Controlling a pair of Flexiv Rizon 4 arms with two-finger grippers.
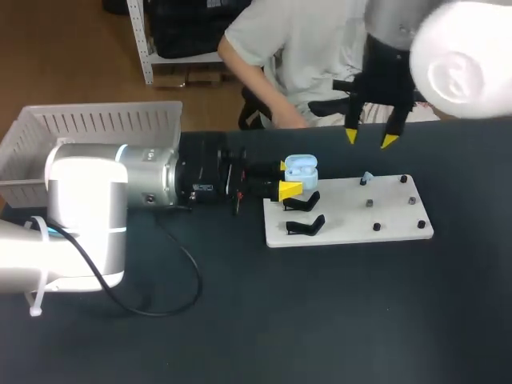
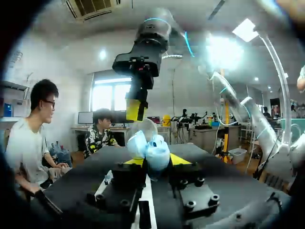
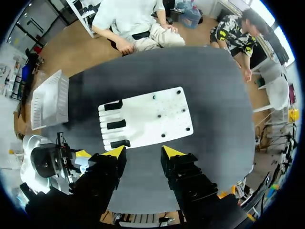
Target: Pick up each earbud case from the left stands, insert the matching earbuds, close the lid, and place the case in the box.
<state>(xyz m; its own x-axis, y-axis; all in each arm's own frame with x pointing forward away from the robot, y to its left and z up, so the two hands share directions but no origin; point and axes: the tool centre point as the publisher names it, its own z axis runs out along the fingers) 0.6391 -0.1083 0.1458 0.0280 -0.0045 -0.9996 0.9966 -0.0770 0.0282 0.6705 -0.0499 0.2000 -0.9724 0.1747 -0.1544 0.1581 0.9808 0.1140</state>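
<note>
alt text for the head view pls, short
The left claw grips a light blue case, lid open, at the left end of a white board on the table. Two black stands on the board sit empty. The right claw hangs open above the table's far edge; a white basket stands far left.

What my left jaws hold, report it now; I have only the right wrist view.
Observer: The left jaws are shut on a pale blue earbud case, pressing it from both sides.
Operator: Give me the lid's state.
Observer: Open. The head view shows the case's two halves spread apart.
Operator: Tell me what is on the board for it.
Observer: The head view shows a small pale blue piece on a peg near the far edge of the white board. It is probably an earbud, but too small to be sure.
</note>
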